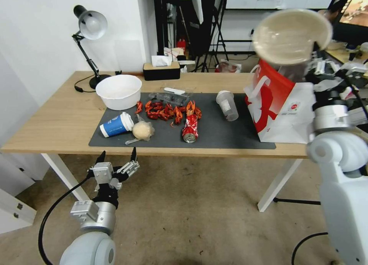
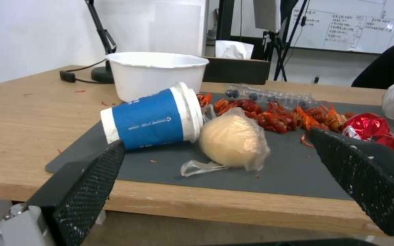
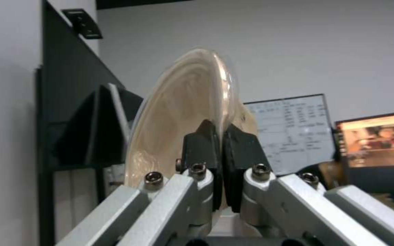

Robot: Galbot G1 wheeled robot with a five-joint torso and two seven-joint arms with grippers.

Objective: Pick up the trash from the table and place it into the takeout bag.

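Right gripper (image 3: 220, 136) pinching beige shallow bowl (image 1: 291, 35) rim above takeout bag (image 1: 283, 104).
Left gripper (image 1: 117, 156) spread, in front of table's (image 1: 57, 119) front edge.

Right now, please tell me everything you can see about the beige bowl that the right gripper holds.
The beige shallow bowl is round, smooth and glossy, and looks like plastic, with faint swirl marks inside. It looks empty. The right gripper is shut on its rim, holding it tilted on edge in the air, with its hollow side turned toward the head camera. It hangs above the open top of the takeout bag, without touching the bag. Nothing but the gripper's fingers touches it.
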